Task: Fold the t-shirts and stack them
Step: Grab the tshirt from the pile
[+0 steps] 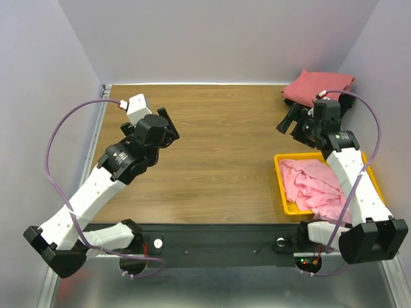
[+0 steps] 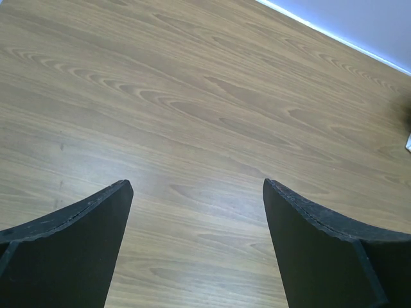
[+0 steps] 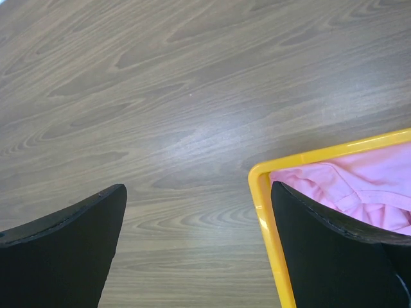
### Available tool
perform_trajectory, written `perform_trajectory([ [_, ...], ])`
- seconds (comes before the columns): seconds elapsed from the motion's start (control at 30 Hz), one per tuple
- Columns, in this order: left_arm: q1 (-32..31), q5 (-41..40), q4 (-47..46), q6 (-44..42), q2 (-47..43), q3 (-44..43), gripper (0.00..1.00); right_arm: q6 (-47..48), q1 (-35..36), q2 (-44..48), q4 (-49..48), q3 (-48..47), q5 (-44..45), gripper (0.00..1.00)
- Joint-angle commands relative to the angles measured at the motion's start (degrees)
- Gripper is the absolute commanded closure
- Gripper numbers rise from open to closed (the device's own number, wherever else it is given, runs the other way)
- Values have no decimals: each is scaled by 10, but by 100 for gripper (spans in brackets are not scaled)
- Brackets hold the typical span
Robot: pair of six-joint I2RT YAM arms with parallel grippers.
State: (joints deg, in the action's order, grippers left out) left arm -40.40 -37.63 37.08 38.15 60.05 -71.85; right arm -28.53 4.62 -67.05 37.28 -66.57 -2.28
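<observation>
A crumpled light pink cloth t-shirt is lying in the yellow plastic tray, stretching from its far-left toward its near-right corner, a folded dusty red t-shirt is sitting beyond the tray, and the jaws of the left arm and of the right arm are gaping wide, holding nothing.

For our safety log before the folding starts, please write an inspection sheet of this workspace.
Surface: brown wooden table, bare between the arms.
Job's things: light pink cloth t-shirt crumpled in yellow plastic tray; dusty red cloth t-shirt at far right corner.
Clutter: nothing seen beyond the tray.
Grippers: left gripper and right gripper, jaws open, empty.
Cables: purple cables loop from both arms.
Surroundings: pale walls on three sides.
</observation>
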Motion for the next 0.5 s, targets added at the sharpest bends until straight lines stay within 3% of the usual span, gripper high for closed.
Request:
perform_trajectory([
  [0.0,1,-20,-9,1,4,-30,5,-2,5,11,-15,-1,13,0],
  [0.47,5,23,-33,41,-5,-2,3,3,5,22,-14,21,47,0],
])
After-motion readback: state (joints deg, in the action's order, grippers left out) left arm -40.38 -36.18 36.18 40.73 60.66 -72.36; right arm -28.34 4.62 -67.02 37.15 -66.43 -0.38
